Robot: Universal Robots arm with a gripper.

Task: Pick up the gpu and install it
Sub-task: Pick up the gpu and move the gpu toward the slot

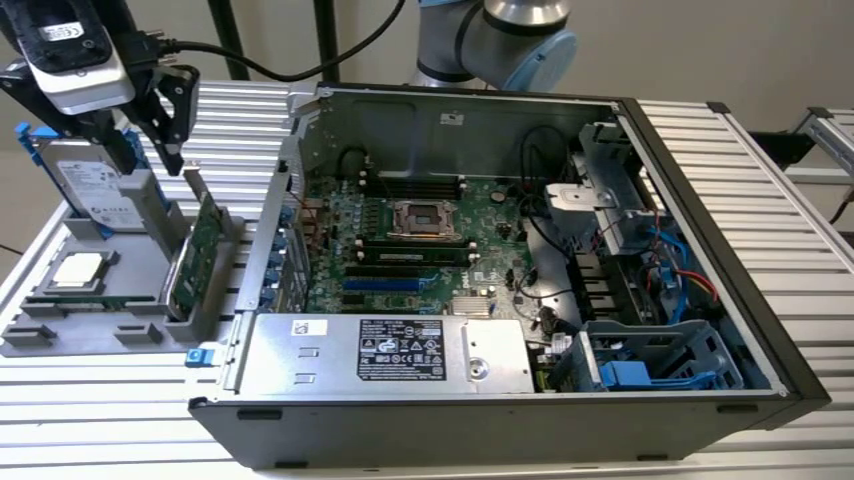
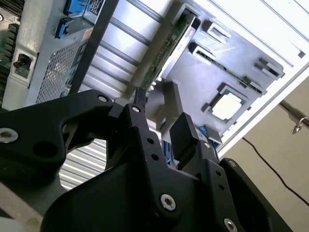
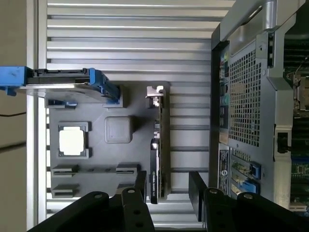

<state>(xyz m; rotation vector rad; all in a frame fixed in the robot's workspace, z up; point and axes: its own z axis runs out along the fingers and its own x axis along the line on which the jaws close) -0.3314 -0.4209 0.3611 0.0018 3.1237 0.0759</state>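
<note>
Presently my gripper (image 1: pixel 150 150) hangs above the gray holder (image 1: pixel 60 338), jaws released and nothing between them. The gpu (image 1: pixel 200 250) stands on its long edge in a slot of that holder, below my jaws and not touched by either finger. In the first wrist view its nearer end lies under the gap between my fingers (image 3: pixel 140 186), closer to one than the other, and its metal bracket points away from me. Beyond one jaw, on the same holder, the hard drive (image 1: pixel 94 190) stands upright in its blue frame, with the square chip (image 1: pixel 80 270) lying flat near it. Beyond the other jaw, just beside the holder, sits the open computer case (image 1: pixel 467 440), its motherboard (image 1: pixel 427 250) exposed.
</note>
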